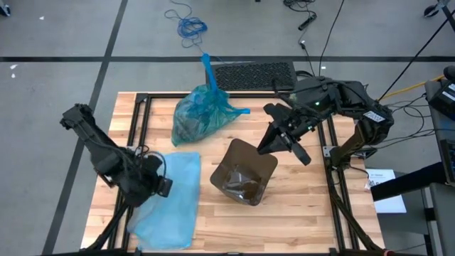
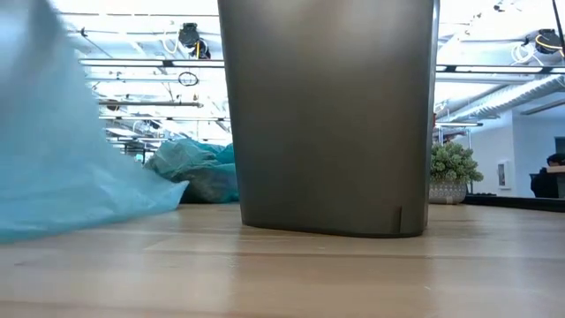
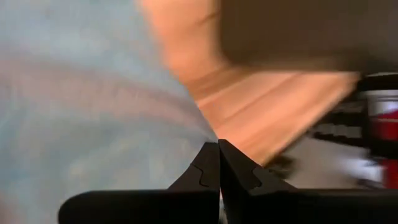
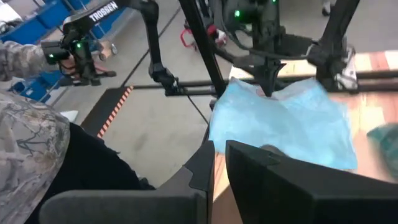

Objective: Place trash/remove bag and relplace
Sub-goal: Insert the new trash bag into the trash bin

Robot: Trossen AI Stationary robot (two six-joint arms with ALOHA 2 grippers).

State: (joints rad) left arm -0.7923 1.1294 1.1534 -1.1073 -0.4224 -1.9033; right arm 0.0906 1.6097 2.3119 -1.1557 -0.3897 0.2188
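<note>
- Fresh blue bag (image 1: 170,199) hangs at lower left of the high view, over the worktop (image 1: 298,206), and fills the left of the low view closest to the lens. Thin film, v. light, limp, prob. slippery; no stiffness, so it will sag and cling. Best hold, I'd judge: pinch an edge or corner, not the middle.
- Left pincer (image 1: 158,183) sits at the bag's left edge, fingers (image 3: 208,168) pressed together; its own wrist view shows blue film right against them, so looks clamped on the film, though the pinch itself isn't clear.
- Trash (image 1: 245,188): in the tied bag, upper centre of the high view. Light, crumpled, easy to crush.
- Full bag (image 1: 202,110), tied, upper centre, just behind the bin; soft, lumpy, heavier than the fresh one.
- Right pincer (image 1: 284,139) hangs right of centre, just off the bin's upper-right rim. Fingers nearly together, narrow gap between them in its wrist view; can't tell if they touch anything.
- Person's camo sleeve (image 4: 28,143) at the left of the right wrist view.
</note>
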